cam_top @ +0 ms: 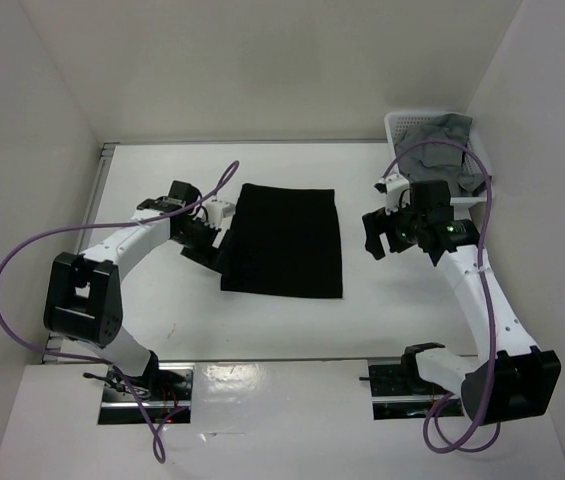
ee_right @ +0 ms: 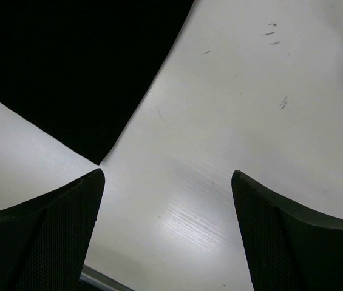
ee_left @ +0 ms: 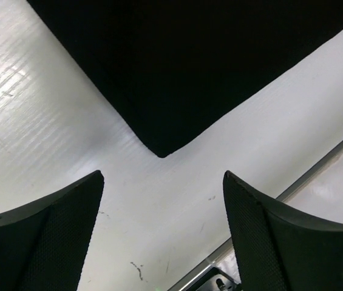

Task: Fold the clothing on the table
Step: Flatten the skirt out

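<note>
The black clothing [cam_top: 287, 240] lies flat on the white table [cam_top: 162, 310] as a roughly rectangular folded piece. My left gripper [cam_top: 202, 248] hovers at its left edge, open. In the left wrist view, a corner of the clothing [ee_left: 159, 145] points at the gap of the left gripper [ee_left: 163, 176], with only bare table between the fingers. My right gripper [cam_top: 375, 240] hangs open a short way right of the clothing. In the right wrist view, the clothing [ee_right: 68, 66] fills the upper left, its corner just above the left finger [ee_right: 68, 206] of the right gripper [ee_right: 168, 173], which holds nothing.
A white lattice basket [cam_top: 414, 125] holding a grey garment [cam_top: 442, 135] stands at the back right corner. White walls enclose the table on three sides. A metal strip [ee_left: 317, 170] marks the table's near edge. Purple cables loop over both arms.
</note>
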`<state>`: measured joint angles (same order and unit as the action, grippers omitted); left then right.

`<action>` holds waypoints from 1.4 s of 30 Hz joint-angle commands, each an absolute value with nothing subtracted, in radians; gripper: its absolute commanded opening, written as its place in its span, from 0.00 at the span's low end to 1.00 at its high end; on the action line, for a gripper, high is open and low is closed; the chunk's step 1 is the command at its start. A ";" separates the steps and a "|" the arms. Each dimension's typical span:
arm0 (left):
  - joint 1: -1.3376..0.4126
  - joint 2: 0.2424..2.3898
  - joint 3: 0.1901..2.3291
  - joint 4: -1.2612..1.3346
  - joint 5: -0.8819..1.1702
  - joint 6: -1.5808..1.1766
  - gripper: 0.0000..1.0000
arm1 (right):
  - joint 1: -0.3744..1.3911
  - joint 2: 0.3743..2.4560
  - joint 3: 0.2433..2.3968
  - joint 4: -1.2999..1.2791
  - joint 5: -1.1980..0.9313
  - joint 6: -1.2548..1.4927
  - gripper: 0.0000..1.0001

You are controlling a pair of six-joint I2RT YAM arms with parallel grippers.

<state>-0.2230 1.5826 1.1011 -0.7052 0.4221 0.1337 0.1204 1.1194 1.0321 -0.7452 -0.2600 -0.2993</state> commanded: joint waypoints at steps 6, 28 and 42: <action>-0.207 1.724 1.124 -0.693 0.552 0.155 0.77 | 0.084 1.088 1.032 -0.750 -0.276 -0.278 0.89; -0.198 1.921 1.114 -0.663 0.634 0.078 0.24 | -0.008 1.184 1.051 -0.759 -0.267 -0.278 0.89; -0.198 2.002 1.164 -0.655 0.687 0.063 0.00 | -0.008 1.317 1.069 -0.787 -0.325 -0.298 0.86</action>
<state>-0.1974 1.9636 1.1473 -0.7029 0.7044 0.0475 -0.0006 1.2919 1.0332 -0.7647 -0.2886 -0.2867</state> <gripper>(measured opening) 0.011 0.864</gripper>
